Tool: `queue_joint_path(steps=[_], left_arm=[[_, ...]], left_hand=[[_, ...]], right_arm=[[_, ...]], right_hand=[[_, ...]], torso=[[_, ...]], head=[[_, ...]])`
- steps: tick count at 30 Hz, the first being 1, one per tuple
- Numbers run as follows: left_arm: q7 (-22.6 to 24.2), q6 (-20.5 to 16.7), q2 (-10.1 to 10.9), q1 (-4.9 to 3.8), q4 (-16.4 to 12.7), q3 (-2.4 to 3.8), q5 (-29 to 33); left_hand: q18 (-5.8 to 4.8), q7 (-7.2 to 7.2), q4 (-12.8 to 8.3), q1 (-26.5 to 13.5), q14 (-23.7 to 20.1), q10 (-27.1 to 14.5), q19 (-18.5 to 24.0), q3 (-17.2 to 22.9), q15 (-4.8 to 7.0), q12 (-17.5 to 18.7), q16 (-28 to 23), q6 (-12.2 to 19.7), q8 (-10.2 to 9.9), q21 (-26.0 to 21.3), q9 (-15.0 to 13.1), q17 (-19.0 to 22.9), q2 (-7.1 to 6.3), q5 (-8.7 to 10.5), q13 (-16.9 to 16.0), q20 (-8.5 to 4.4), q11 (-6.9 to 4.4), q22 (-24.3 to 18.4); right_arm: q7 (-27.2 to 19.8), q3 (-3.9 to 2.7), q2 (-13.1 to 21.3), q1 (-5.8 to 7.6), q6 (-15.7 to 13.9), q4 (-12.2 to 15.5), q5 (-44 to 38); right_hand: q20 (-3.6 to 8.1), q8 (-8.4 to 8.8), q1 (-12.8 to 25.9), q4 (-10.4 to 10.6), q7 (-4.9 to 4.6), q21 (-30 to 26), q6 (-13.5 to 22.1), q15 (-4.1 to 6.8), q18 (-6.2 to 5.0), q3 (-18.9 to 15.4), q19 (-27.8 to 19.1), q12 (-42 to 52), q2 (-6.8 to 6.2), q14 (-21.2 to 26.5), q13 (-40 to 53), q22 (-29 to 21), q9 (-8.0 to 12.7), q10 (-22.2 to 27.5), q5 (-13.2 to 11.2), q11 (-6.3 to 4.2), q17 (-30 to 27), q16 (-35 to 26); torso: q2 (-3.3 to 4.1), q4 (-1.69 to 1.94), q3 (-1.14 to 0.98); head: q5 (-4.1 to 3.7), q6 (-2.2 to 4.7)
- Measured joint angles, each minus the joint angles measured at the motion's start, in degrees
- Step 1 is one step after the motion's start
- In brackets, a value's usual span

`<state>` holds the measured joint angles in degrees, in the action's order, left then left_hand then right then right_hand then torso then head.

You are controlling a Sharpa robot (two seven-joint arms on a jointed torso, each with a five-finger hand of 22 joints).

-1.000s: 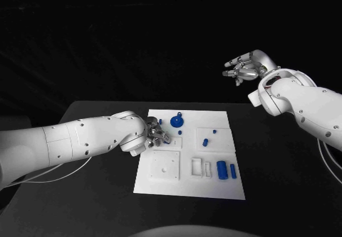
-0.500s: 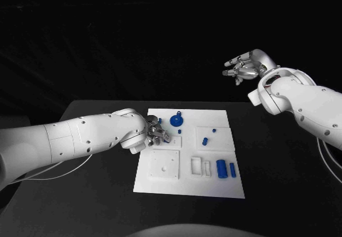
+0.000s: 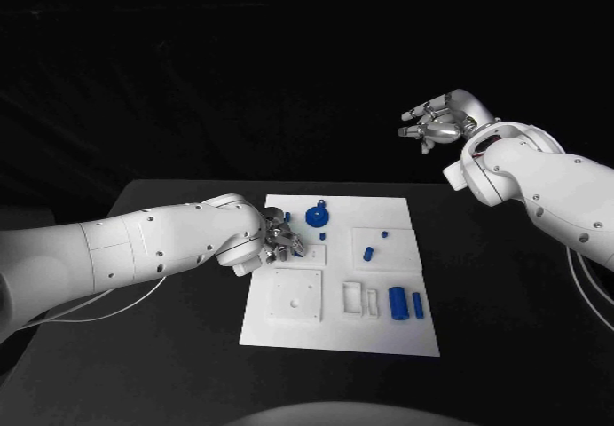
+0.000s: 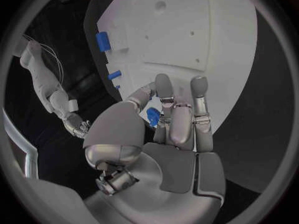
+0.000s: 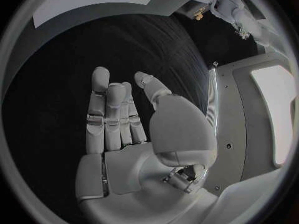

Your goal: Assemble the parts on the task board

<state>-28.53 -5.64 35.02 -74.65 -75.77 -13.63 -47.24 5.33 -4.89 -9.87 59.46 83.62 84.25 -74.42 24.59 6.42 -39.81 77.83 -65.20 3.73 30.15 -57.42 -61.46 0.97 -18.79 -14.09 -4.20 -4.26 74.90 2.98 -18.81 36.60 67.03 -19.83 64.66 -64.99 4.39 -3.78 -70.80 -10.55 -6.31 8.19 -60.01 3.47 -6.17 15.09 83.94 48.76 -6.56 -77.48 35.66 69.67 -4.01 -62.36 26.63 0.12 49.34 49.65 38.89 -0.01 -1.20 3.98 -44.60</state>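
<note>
Left robot hand (image 3: 279,240) sits low over the left edge of the white task board (image 3: 295,333), and it pinches a small blue part (image 4: 152,116) between its thumb and fingers. On the board lie more blue parts: a round one with a knob (image 3: 318,216) near the far edge, a little peg (image 3: 367,254) in the middle, and two long pieces (image 3: 405,303) side by side closer to the robot. The board rests on the black desk (image 3: 167,355). Right robot hand (image 3: 435,124) hangs high in the air, well apart from the board, fingers apart and holding nothing.
</note>
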Motion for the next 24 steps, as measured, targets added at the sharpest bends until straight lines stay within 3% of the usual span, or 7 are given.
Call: queue_joint_path(steps=[9,24], left_arm=[[0.0,0.0,0.0,0.00,0.2,-0.01,0.9],[0.0,2.1,-0.3,-0.39,1.1,-0.06,3.2]], left_hand=[[0.00,0.00,-0.4,-0.4,0.0,0.0,0.2,0.0,0.00,-0.4,0.0,0.0,0.0,0.2,-1.6,-0.2,0.22,-0.24,0.0,0.20,-0.01,0.0],[-0.01,-0.01,-0.6,-0.5,0.0,0.1,0.0,0.3,-0.01,-0.6,0.2,0.0,-0.2,0.2,-2.1,-0.2,0.36,-0.46,0.0,0.42,0.08,0.0]], right_arm=[[0.0,0.00,-0.2,-0.04,0.3,-0.2,0.0],[0.1,0.00,-0.5,-0.18,0.9,-0.6,0.0]], right_hand=[[0.00,0.00,0.0,0.3,0.00,-0.2,0.0,0.00,0.01,-0.3,0.0,0.0,0.00,0.0,0.0,0.0,0.0,0.0,0.0,0.00,0.0,0.0],[0.00,0.00,0.2,0.5,-0.18,-0.2,0.2,0.00,0.00,-0.5,0.0,0.0,0.25,0.0,-0.1,0.0,0.0,0.0,0.0,0.00,-0.1,0.0]], torso=[[0.01,-0.05,0.08],[0.01,0.02,0.04]], head=[[-0.14,0.01],[-0.42,-0.10]])
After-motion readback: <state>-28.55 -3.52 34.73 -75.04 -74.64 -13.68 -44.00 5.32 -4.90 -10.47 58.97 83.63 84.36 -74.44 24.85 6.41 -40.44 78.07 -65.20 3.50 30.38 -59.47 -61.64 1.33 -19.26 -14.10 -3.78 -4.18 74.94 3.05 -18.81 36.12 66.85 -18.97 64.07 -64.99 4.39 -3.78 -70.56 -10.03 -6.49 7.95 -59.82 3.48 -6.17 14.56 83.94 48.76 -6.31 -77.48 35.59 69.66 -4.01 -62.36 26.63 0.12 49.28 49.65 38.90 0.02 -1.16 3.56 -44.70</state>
